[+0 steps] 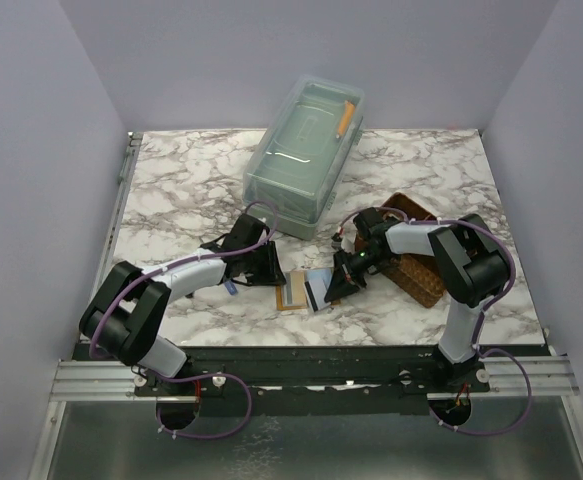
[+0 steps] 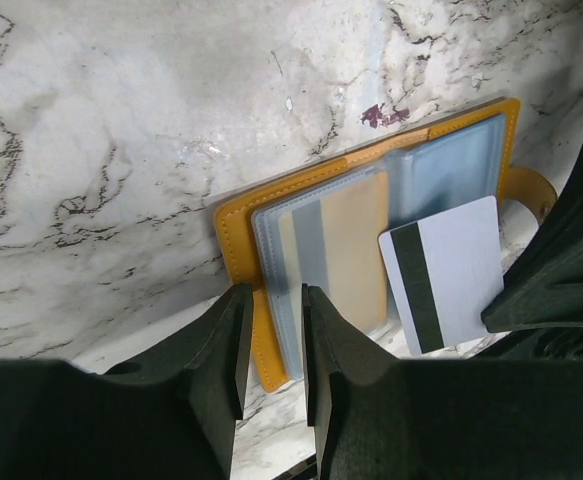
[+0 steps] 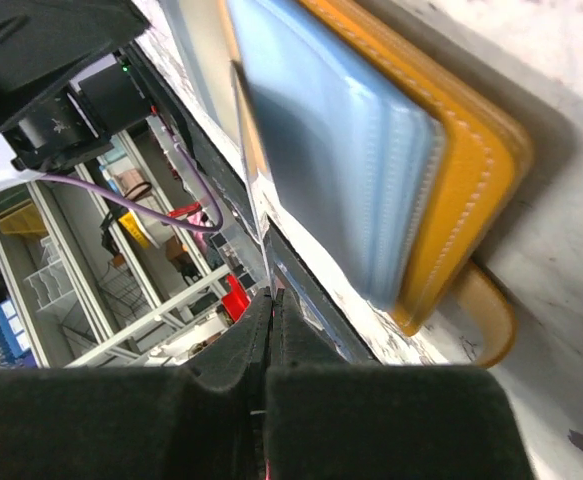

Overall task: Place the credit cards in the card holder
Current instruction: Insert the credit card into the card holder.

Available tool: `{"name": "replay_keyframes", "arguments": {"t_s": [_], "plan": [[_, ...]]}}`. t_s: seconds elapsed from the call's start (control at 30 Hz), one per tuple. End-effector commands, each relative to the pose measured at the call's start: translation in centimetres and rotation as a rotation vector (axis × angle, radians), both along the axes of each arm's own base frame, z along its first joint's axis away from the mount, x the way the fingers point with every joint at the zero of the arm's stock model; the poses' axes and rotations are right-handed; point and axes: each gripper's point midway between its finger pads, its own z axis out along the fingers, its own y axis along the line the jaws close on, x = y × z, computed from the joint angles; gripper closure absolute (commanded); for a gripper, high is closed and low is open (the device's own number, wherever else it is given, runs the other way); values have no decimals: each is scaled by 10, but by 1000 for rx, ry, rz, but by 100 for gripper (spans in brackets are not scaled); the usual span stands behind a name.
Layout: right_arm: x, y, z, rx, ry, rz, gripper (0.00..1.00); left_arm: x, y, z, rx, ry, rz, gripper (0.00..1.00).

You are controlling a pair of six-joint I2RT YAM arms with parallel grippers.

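L arm (image 1: 186, 270) reached in low from the near-left, wrist angled down toward bench (image 2: 121, 150) centre. R arm (image 1: 411, 238) folded back from the right, its wrist pointing left, so both tips met over the card holder (image 2: 233, 230). The holder lay open and flat on the marble between them, snap tab (image 2: 536, 185) on its right side.

L end effector (image 2: 274, 310) stood at a narrow gap, the holder's orange edge showing in it; couldn't tell if the pads touched it. R end effector (image 3: 270, 320) was pinched tight on the pale card (image 2: 451, 270), black stripe up, lying over the holder's sleeves.

Top view: holder partly covered by the R tip, cards small but visible. The L wrist view showed a tan card (image 2: 356, 250) inside a clear sleeve. R wrist view gave the pale card edge-on only, holder blurred and cropped.

Only the top view showed the clear lidded box (image 1: 306, 150) behind and the woven tray (image 1: 421, 270) under the R arm
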Motion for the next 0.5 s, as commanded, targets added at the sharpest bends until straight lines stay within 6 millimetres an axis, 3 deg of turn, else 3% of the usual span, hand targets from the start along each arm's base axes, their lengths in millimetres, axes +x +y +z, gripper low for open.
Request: {"name": "replay_keyframes", "arguments": {"t_s": [0.0, 0.47], "plan": [[9, 3, 3, -8, -6, 4, 100, -4, 10, -13, 46, 29, 26, 70], [16, 4, -4, -26, -1, 16, 100, -5, 9, -13, 37, 32, 19, 76]]}}
